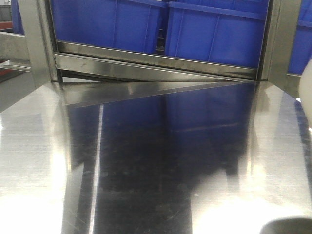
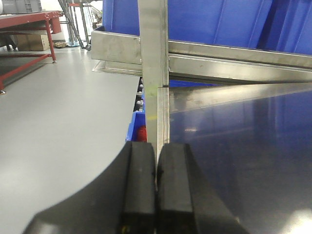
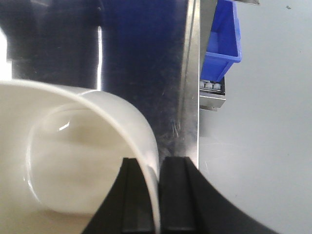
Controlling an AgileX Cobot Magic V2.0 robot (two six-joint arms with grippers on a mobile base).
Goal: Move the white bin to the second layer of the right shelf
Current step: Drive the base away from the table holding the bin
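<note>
The white bin (image 3: 73,161) fills the lower left of the right wrist view, with its mouth facing the camera. My right gripper (image 3: 158,163) is shut on the bin's wall, one finger inside and one outside. In the front view only a sliver of the bin (image 1: 307,92) shows at the right edge, over the steel tabletop (image 1: 161,165). My left gripper (image 2: 157,146) is shut with nothing in it, near the table's left edge. A short run of white rollers (image 3: 210,86) shows under a blue crate; I cannot tell whether it is the right shelf second layer.
Large blue crates (image 1: 161,24) sit on a steel rack level (image 1: 156,61) behind the table, between upright posts (image 1: 36,39). A post (image 2: 153,73) stands just ahead of my left gripper. Another blue crate (image 3: 226,39) sits past the table's right edge, and grey floor (image 2: 63,122) lies to the left.
</note>
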